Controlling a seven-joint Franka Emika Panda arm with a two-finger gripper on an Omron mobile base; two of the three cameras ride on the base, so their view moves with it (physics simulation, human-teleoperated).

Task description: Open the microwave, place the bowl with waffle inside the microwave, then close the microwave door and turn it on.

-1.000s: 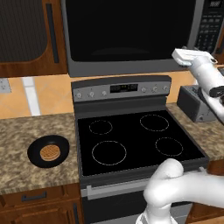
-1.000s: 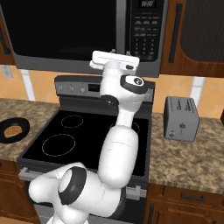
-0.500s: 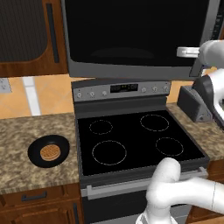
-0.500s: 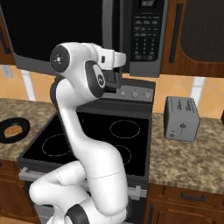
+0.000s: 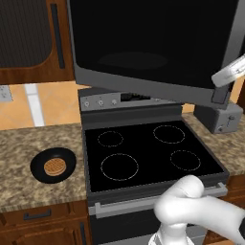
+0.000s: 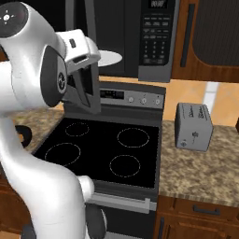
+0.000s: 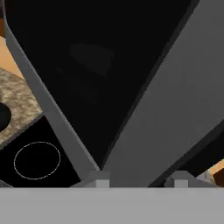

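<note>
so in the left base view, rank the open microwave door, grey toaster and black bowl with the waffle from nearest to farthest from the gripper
1. Wide black glass microwave door: its right edge is right at the gripper.
2. Small grey toaster: just below it, on the right counter.
3. Small round black bowl with the golden waffle: far left counter.

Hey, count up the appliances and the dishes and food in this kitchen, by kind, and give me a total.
Microwave: 1
Stove: 1
Toaster: 1
Bowl: 1
Waffle: 1
Plate in the microwave: 1
Total: 6
</note>
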